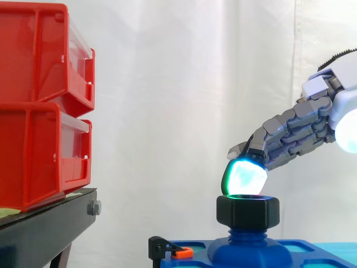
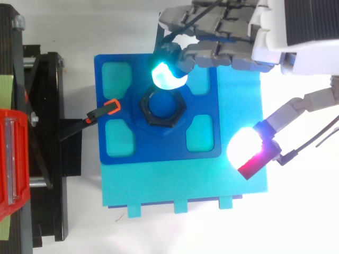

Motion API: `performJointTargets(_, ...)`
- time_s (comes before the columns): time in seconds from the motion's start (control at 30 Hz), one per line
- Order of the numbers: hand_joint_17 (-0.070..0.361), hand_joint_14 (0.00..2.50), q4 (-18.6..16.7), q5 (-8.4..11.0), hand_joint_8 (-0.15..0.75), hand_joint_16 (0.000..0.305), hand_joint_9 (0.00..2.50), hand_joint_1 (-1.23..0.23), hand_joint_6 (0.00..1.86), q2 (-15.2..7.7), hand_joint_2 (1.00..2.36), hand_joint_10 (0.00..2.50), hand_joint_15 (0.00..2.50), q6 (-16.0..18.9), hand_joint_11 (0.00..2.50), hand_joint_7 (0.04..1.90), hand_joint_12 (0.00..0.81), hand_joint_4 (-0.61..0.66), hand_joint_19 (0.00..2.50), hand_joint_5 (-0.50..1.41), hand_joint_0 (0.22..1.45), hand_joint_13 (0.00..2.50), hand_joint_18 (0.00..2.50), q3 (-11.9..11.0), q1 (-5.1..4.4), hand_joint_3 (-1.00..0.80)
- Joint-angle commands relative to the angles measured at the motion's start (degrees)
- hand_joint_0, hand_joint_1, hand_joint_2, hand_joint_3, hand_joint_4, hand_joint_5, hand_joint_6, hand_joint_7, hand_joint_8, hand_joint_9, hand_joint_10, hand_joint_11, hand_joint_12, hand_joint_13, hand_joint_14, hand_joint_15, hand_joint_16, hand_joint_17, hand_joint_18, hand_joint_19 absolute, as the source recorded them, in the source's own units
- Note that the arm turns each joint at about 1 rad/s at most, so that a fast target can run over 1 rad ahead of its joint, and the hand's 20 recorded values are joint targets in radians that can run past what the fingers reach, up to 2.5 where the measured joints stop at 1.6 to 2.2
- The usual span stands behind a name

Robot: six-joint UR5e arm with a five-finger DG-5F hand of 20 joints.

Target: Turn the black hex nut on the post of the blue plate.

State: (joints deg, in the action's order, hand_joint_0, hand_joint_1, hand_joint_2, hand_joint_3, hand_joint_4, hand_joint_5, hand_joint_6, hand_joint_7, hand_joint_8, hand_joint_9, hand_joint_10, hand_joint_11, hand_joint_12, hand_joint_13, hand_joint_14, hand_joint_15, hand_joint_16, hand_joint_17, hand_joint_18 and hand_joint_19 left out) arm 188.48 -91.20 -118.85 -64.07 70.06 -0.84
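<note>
Side view: A robot hand (image 1: 298,131) reaches in from the right, fingers stretched down and to the left. One glowing cyan-green fingertip pad (image 1: 245,176) rests on the top rim of the black hex nut (image 1: 248,211). The nut sits on a threaded blue post (image 1: 245,233), with a few threads showing beneath it. The post rises from the blue plate (image 1: 304,247) at the bottom of the view. A small black clamp with an orange lever (image 1: 170,250) sits at the plate's left edge. Two red bins (image 1: 39,106) are stacked on a black stand (image 1: 44,226) at the far left, in front of a white curtain.

Top view: The blue plate (image 2: 108,151) has cyan recesses and lies on a lighter cyan base (image 2: 159,182). The hex nut (image 2: 144,107) is at the plate's centre. The hand (image 2: 228,47) comes in from the upper right. Its cyan pad (image 2: 168,76) touches the far edge of the nut. The thumb (image 2: 249,151), glowing white and red, is held well apart over the base, clear of the nut. The hand is spread loosely and grips nothing; only one pad meets the nut.

Progress: Contact appears only just made. With no grip around the flats, the turning looks to be mostly ahead. The pictures cannot show how far the nut has already been turned.
</note>
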Motion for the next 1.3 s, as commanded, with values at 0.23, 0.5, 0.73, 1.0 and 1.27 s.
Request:
performJointTargets(0.23,0.128,0.00,1.98,0.32,0.217,0.057,0.00,-0.45,0.50,0.99,1.00,0.00,0.00,-0.17,0.00,0.82,0.384,0.21,0.03,-0.26,0.33,0.10,0.00,-0.01,-0.74,-0.50)
performJointTargets(0.5,0.128,0.00,2.33,1.11,0.222,0.057,0.00,-0.48,0.50,1.25,1.00,0.00,0.00,-0.17,0.00,0.80,0.387,0.22,0.00,-0.25,0.33,0.14,0.04,-0.01,-1.62,-0.50)
performJointTargets(0.73,0.127,0.00,3.56,2.43,0.222,0.057,0.00,-0.48,0.50,1.43,1.00,0.00,0.00,-0.17,0.00,0.80,0.384,0.22,0.00,-0.25,0.33,0.15,0.05,0.08,-2.59,-0.50)
performJointTargets(1.0,0.126,0.00,3.82,4.81,0.220,0.056,0.00,-0.48,0.50,1.87,1.00,0.00,0.00,0.18,0.00,0.80,0.383,0.22,0.01,-0.25,0.33,0.16,0.06,0.08,-4.08,-0.50)
performJointTargets(1.27,0.125,0.00,5.14,6.30,0.219,0.056,0.00,-0.47,0.50,2.39,1.00,0.00,0.00,0.79,0.00,0.80,0.381,0.22,0.02,-0.25,0.34,0.16,0.07,0.08,-5.23,-0.50)
